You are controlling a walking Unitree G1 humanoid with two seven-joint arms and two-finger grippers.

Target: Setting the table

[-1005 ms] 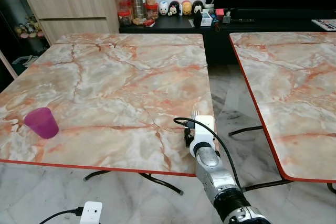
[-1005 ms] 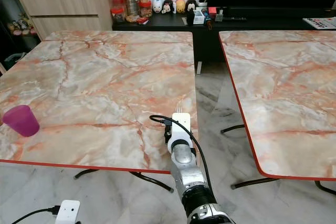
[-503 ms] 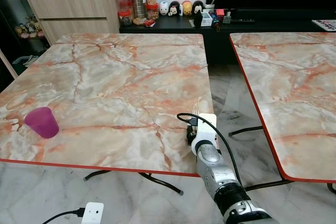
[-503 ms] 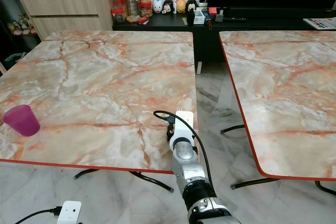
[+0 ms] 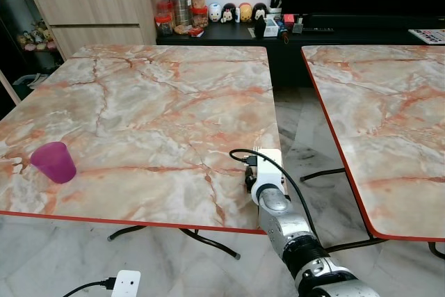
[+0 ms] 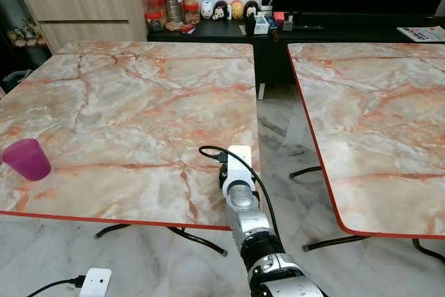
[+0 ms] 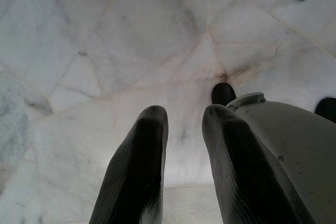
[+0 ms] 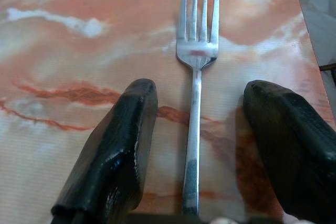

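- Two marble-top desks with red edging: the near desk (image 5: 153, 109) in front, a second desk (image 5: 389, 116) to the robot's right, floor gap between them.
- One fork (image 8: 195, 93) lies flat on the near desk, close to its right edge and toward the front, tines pointing away from the robot.
- Right tool (image 8: 199, 145) sits low over the fork, both fingers spread wide, one on each side of the handle, not touching it. It holds nothing.
- In the eye views the right arm's white wrist block (image 5: 268, 175) covers that spot; fork tips barely visible past it.
- One purple cup (image 5: 53, 162) stands upright near the desk's front-left corner, well apart from the fork.
- Left tool (image 7: 181, 166) hangs by the robot's side over the pale marble floor (image 7: 105, 51). Two fingers with a narrow gap between them, nothing in them.
- Rear: one wooden cabinet (image 5: 97, 12) at left, one black low console (image 5: 229, 33) carrying several jars and small figurines; exact counts too small to call.
- The left arm's white wrist block (image 5: 126, 284) with cable above the floor at the front.
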